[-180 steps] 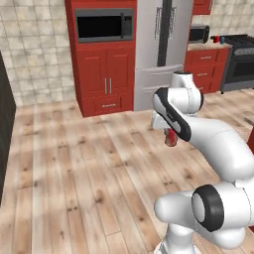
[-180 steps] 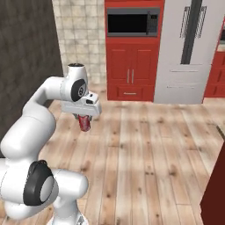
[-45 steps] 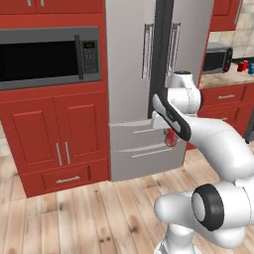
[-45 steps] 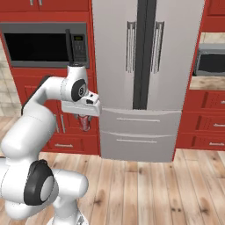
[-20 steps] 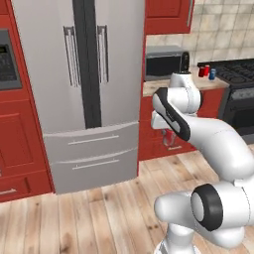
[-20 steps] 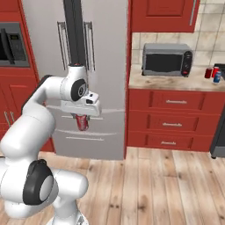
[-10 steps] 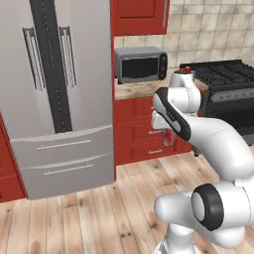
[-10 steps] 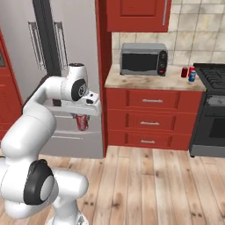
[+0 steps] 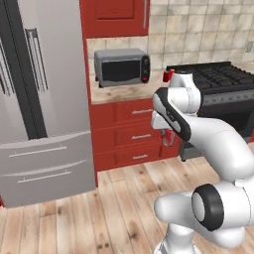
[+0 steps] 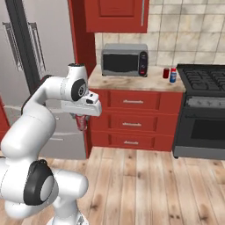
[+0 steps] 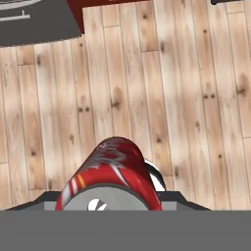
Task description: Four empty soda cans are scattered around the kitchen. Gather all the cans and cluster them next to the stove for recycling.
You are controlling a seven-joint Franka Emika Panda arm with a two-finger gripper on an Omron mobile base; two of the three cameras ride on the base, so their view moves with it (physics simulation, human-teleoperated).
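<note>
While the gripper clamps a red soda can at frame centre-left, keep it upright and carry it toward the three cans standing just left of the stove, upper right.

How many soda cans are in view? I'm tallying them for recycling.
4: a red can in the gripper, plus two red cans and a blue can on the counter beside the stove. Others may be hidden.
</note>
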